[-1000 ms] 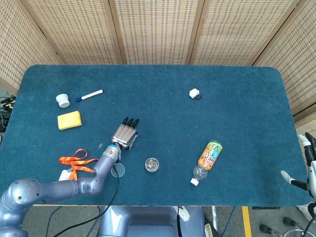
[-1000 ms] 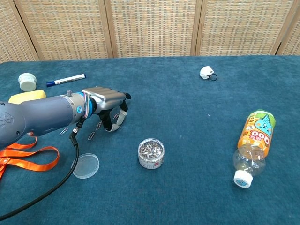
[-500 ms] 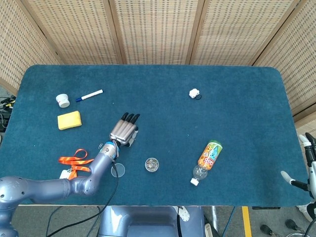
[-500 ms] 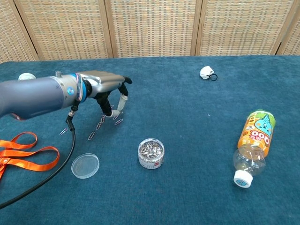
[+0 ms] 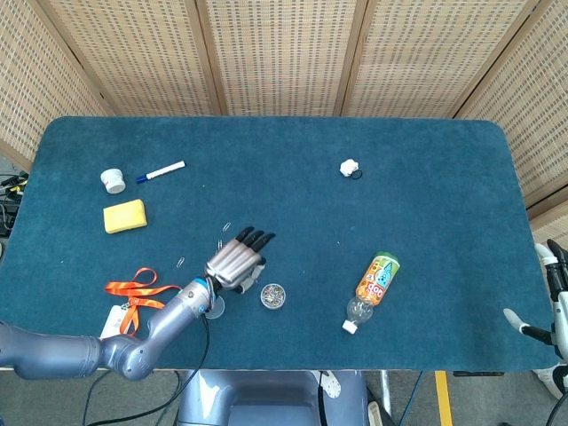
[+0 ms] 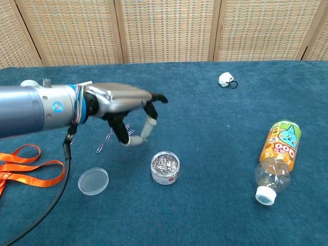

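One left hand (image 6: 125,110), thumb and index fingertips together, holding a paper clip, above loose metal paper clips (image 6: 108,137) | small clear round tub of clips (image 6: 165,167) just right: light, rigid, slippery; grasp by sidewall | right hand (image 5: 552,293) unclear.

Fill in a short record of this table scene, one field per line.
Left robot hand: raised above the table, thumb and index fingertips together, holding a paper clip
Nearest things: loose paper clips on the cloth, a small round tub of clips
Tub lid: off, lying flat beside the tub
Bottle: lying on its side, capped
Table: blue cloth
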`<state>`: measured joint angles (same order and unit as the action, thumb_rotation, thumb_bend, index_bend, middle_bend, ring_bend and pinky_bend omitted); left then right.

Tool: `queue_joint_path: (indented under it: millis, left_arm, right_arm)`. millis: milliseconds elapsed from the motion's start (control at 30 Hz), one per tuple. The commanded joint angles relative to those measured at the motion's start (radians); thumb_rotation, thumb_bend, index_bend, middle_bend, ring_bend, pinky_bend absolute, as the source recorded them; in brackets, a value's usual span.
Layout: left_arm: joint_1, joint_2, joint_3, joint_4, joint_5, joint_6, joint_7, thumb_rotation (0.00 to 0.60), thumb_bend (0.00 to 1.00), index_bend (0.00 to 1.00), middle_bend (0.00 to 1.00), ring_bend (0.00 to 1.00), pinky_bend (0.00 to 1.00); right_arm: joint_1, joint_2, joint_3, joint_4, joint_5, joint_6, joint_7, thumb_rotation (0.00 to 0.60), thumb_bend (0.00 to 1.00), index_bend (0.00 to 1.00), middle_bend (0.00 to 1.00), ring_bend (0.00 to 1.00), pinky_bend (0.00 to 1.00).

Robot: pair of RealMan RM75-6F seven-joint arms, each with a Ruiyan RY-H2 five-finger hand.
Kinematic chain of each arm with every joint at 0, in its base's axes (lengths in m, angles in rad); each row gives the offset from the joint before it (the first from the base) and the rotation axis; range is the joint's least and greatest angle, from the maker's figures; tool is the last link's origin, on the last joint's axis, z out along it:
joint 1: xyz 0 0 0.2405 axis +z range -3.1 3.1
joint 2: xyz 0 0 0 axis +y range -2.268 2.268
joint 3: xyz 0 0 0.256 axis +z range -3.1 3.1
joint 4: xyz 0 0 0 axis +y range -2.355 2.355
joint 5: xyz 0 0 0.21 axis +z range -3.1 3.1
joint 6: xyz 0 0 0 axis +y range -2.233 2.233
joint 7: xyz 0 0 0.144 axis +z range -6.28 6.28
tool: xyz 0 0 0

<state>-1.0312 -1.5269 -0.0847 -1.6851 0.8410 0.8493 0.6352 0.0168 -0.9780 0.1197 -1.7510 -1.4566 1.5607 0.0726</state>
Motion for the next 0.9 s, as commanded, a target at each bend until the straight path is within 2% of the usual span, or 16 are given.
queue_joint_path:
  millis: [33,400,467,533,633,700,900]
  left_arm:
    - [-0.008,-0.016,0.011,-0.005,-0.003,0.001,0.018,0.6,0.44,0.68,0.0,0.0,0.0]
    - [-0.036,-0.082,0.008,0.019,-0.051,0.016,0.033,0.6,0.44,0.68,0.0,0.0,0.0]
    - [-0.039,-0.086,0.009,0.019,-0.051,0.017,0.031,0.6,0.44,0.58,0.0,0.0,0.0]
    - [-0.039,-0.089,0.01,0.018,-0.055,0.017,0.027,0.6,0.41,0.34,0.0,0.0,0.0]
    - [-0.043,-0.082,0.008,0.009,-0.071,0.003,0.016,0.6,0.31,0.08,0.0,0.0,0.0]
    - [-0.049,-0.071,0.005,0.004,-0.075,-0.011,0.005,0.6,0.27,0.01,0.0,0.0,0.0]
    - [-0.037,-0.027,-0.009,-0.037,-0.023,0.002,-0.045,0.6,0.23,0.0,0.0,0.0,0.0]
  right_arm:
    - [-0.001,0.0,0.0,0.001,0.0,0.001,0.0,0.6,0.0,0.0,0.0,0.0,0.0]
    - [-0.001,0.004,0.002,0.006,0.004,-0.001,0.015,0.6,0.0,0.0,0.0,0.0,0.0]
    - [-0.001,0.005,0.002,0.006,0.003,-0.001,0.018,0.6,0.0,0.0,0.0,0.0,0.0]
    - [-0.002,0.005,0.002,0.007,0.002,0.0,0.02,0.6,0.0,0.0,0.0,0.0,0.0]
    - [-0.002,0.006,0.002,0.006,0.003,0.0,0.022,0.6,0.0,0.0,0.0,0.0,0.0]
    - [-0.003,0.007,0.001,0.005,0.0,0.001,0.024,0.6,0.0,0.0,0.0,0.0,0.0]
    - [-0.003,0.007,0.0,0.004,-0.006,0.004,0.024,0.6,0.0,0.0,0.0,0.0,0.0]
